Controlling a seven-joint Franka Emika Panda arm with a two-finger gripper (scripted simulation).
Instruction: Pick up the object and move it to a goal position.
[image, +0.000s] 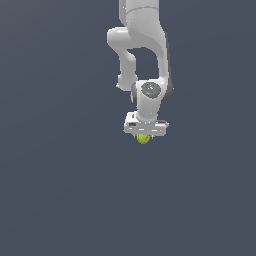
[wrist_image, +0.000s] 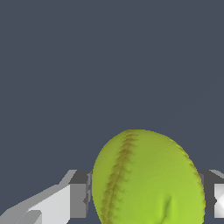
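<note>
The yellow-green ball (wrist_image: 148, 179) with reddish seams sits pinched between the two fingers (wrist_image: 78, 199) of the gripper (wrist_image: 146, 197), which touch it on either side. Beyond, the white arm (image: 145, 45) hangs against a plain grey background (image: 60, 190).

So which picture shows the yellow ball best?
The wrist view. There the ball looks big, with its reddish-brown seam lines clear, between the gripper fingers. In the exterior view it is only a tiny yellow-green blob peeking out under the white gripper.
</note>
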